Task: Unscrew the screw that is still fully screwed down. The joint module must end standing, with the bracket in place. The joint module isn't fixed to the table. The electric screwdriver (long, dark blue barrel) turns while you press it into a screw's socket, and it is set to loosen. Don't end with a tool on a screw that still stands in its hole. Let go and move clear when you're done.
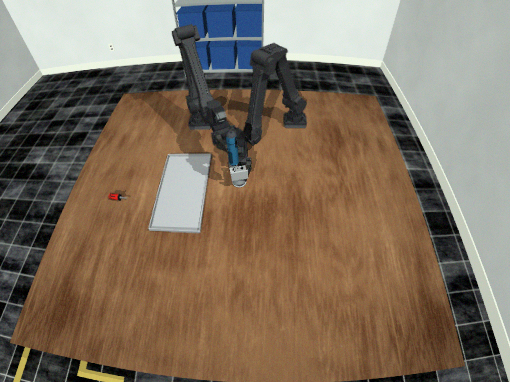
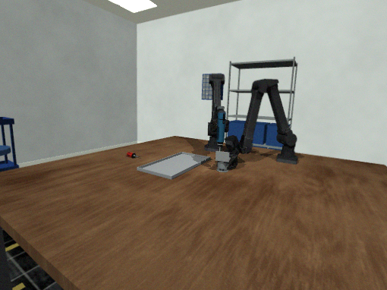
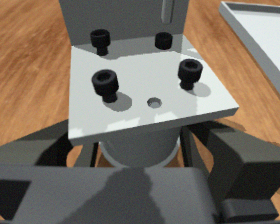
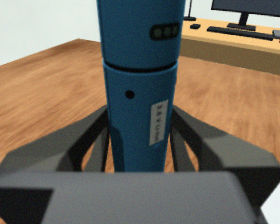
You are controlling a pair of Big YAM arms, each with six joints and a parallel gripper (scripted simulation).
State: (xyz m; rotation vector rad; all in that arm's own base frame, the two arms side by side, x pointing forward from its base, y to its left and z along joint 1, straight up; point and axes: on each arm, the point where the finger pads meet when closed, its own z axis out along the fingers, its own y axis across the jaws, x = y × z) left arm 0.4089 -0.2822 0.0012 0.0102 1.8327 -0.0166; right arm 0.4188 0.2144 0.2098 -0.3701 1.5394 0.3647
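Observation:
The joint module point(image 1: 239, 181) point(image 2: 223, 162) point(image 3: 131, 151) stands upright on the table beside the tray. Its grey bracket point(image 3: 145, 75) lies on top with four black screws. Three screws point(image 3: 105, 82) point(image 3: 190, 72) point(image 3: 100, 37) stand raised. The front screw point(image 3: 163, 40) on the tray side sits low against the plate. My left gripper point(image 3: 139, 111) point(image 2: 231, 159) is shut on the module's round body from behind. My right gripper point(image 4: 139, 112) point(image 1: 231, 141) point(image 2: 220, 127) is shut on the electric screwdriver point(image 1: 233, 150) point(image 2: 221, 122) point(image 4: 140, 100). It holds the screwdriver upright over the module, and the tip shows just above the low screw.
A flat grey tray point(image 1: 180, 214) point(image 2: 167, 171) point(image 3: 250, 25) lies close beside the module. A small red screwdriver point(image 1: 116, 196) point(image 2: 131, 155) lies beyond the tray. A shelf with blue bins point(image 1: 220, 19) stands behind the arm bases.

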